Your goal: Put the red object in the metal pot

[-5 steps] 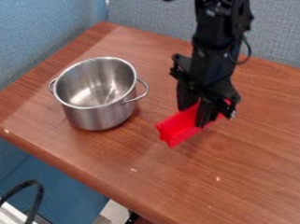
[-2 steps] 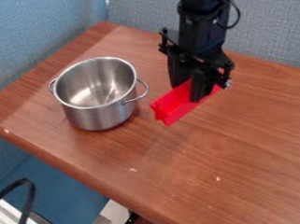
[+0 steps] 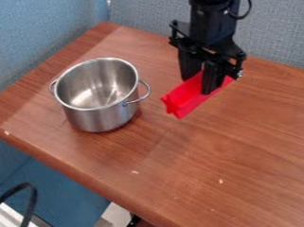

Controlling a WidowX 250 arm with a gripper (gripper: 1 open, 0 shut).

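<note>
Black arm, boxy black gripper, thin cables.

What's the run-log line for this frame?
gripper: shut on red object | object: off table, tilted | metal pot: empty, left of it | phase: carrying

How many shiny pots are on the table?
1. The small round shiny silver metal pot sits on the left part of the brown wooden table, empty, to the left of the bright red rectangular block. No other pot shows.
</note>
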